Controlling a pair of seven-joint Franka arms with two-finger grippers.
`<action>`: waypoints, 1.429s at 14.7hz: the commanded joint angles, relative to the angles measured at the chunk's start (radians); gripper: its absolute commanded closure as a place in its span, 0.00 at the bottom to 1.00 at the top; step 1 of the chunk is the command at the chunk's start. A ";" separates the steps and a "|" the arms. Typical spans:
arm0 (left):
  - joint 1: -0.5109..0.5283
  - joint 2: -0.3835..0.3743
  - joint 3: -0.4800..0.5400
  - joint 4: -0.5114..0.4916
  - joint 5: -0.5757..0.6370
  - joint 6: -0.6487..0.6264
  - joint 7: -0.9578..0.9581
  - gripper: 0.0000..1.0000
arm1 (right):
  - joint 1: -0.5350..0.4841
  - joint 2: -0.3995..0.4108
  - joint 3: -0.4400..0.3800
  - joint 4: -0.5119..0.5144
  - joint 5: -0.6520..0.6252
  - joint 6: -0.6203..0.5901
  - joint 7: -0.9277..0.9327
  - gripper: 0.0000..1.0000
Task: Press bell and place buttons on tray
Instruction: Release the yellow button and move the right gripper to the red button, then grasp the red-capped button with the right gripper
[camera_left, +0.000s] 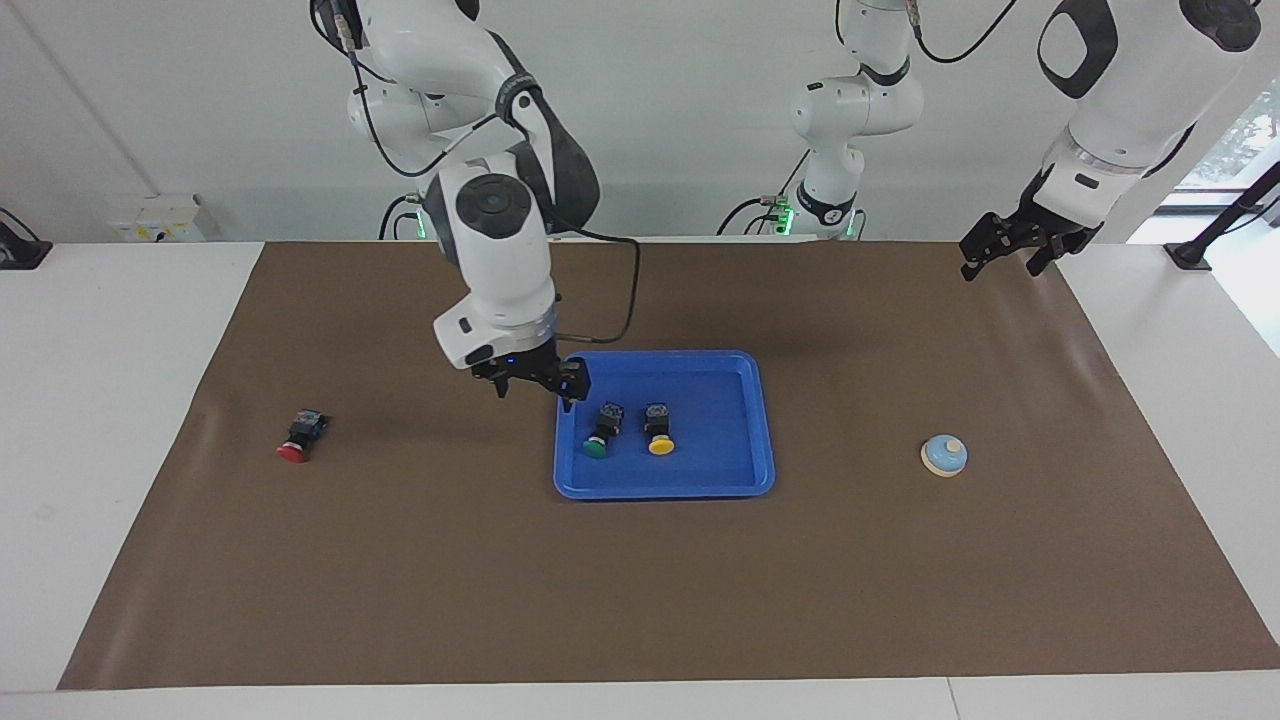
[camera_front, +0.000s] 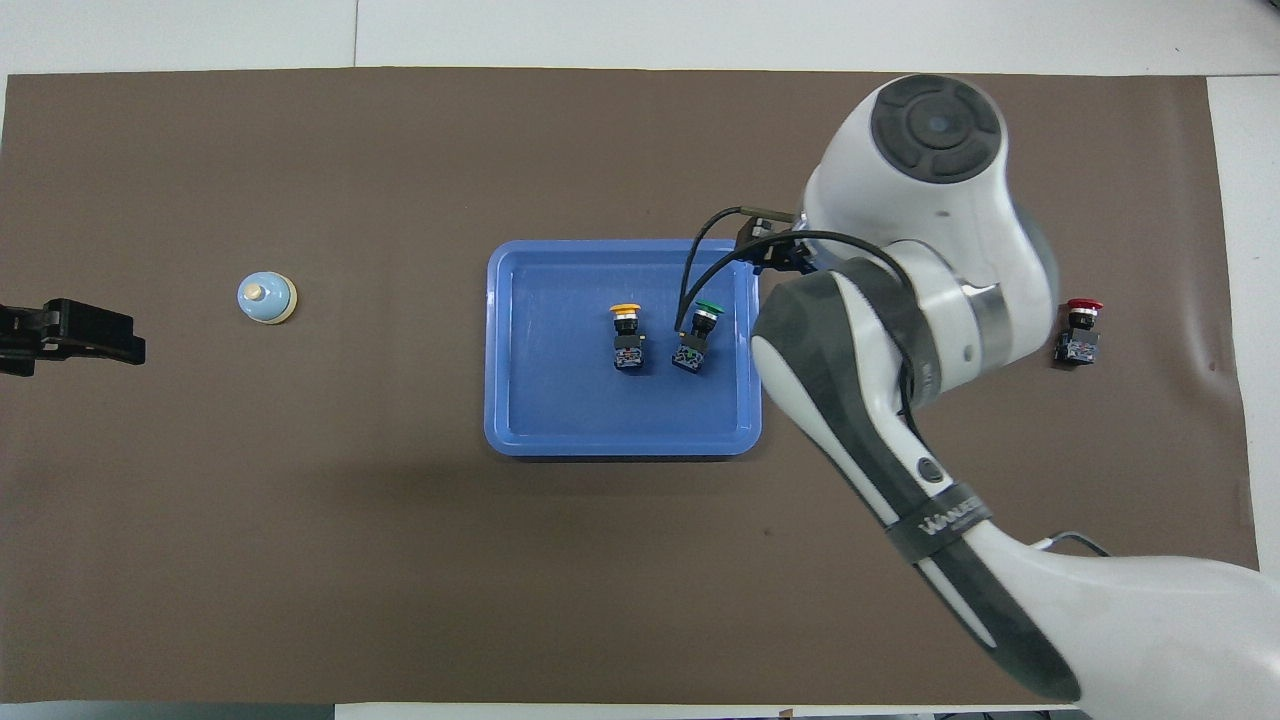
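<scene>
The blue tray (camera_left: 720, 470) lies mid-table; it also shows in the overhead view (camera_front: 540, 400). The green button (camera_left: 600, 432) and the yellow button (camera_left: 658, 430) lie on their sides in it, side by side. The red button (camera_left: 300, 438) lies on the brown mat toward the right arm's end; it also shows in the overhead view (camera_front: 1080, 330). The bell (camera_left: 944, 455) stands on the mat toward the left arm's end. My right gripper (camera_left: 535, 392) is open and empty, high above the table by the tray's rim, on the green button's side. My left gripper (camera_left: 1003, 262) is open and raised, waiting at its end of the table.
A brown mat (camera_left: 640, 600) covers most of the white table. In the overhead view my right arm hides its own gripper and part of the mat between the tray and the red button.
</scene>
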 joint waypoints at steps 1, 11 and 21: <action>0.004 -0.004 -0.001 0.010 -0.004 -0.011 -0.006 0.00 | -0.133 -0.032 0.010 -0.027 -0.005 -0.047 -0.140 0.00; 0.004 -0.004 -0.001 0.010 -0.004 -0.011 -0.007 0.00 | -0.492 -0.160 0.010 -0.451 -0.069 0.319 -0.528 0.00; 0.004 -0.004 -0.001 0.010 -0.004 -0.011 -0.007 0.00 | -0.575 -0.109 0.013 -0.606 -0.069 0.619 -0.582 0.00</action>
